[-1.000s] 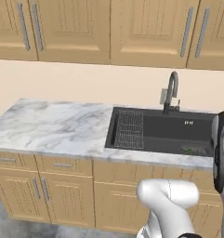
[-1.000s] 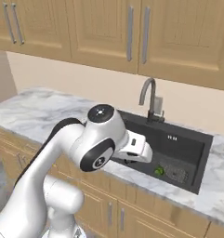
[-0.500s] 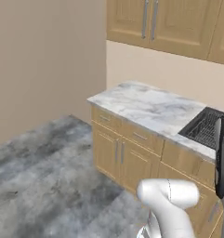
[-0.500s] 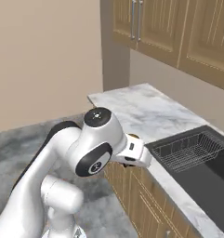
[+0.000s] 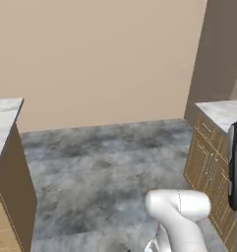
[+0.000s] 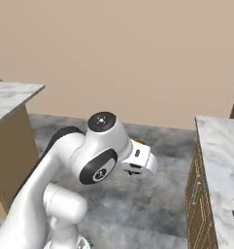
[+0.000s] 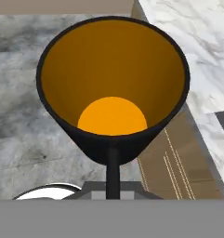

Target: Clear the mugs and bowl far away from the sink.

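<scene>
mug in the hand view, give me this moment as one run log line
held: mug, black outside, orange inside, empty | gripper: shut on mug handle | below: grey floor | nearby: marble counter, wood cabinets

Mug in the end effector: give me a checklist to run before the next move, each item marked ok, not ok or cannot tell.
1. End effector shut on the mug: ok.
2. Mug upright: cannot tell; the hand view looks straight into its orange inside.
3. Mug away from the sink: ok, no sink nearby; the base faces a bare wall.
4. Drop-off surface in reach: cannot tell; one marble counter lies to the right, another to the left.
5. Floor ahead free: ok.
6. Bowl located: cannot tell.
</scene>
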You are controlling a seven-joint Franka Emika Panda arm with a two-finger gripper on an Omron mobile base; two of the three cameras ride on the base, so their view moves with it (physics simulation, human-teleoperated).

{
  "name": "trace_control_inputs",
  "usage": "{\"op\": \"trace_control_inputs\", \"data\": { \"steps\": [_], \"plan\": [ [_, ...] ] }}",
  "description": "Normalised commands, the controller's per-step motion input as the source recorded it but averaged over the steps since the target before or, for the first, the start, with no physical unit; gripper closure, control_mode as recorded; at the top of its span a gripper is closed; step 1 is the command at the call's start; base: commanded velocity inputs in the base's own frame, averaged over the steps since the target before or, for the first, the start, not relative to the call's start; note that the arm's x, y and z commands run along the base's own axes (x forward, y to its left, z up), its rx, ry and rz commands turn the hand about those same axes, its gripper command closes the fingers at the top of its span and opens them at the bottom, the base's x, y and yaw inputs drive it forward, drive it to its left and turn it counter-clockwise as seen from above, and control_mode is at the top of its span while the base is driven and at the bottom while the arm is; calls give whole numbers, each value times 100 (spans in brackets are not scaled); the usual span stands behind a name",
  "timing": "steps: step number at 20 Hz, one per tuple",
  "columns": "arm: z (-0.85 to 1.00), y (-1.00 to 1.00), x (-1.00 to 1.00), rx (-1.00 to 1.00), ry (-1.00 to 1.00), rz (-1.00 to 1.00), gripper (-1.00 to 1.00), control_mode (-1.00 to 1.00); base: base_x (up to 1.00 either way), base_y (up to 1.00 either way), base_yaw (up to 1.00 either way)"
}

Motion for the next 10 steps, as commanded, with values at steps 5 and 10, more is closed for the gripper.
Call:
{"op": "trace_control_inputs", "data": {
  "steps": [5, 10],
  "plan": [
    [0, 0, 0, 0, 0, 0, 100, 100, -28, 14, 97],
    [0, 0, 0, 0, 0, 0, 100, 100, 13, 9, 86]
  ]
}}
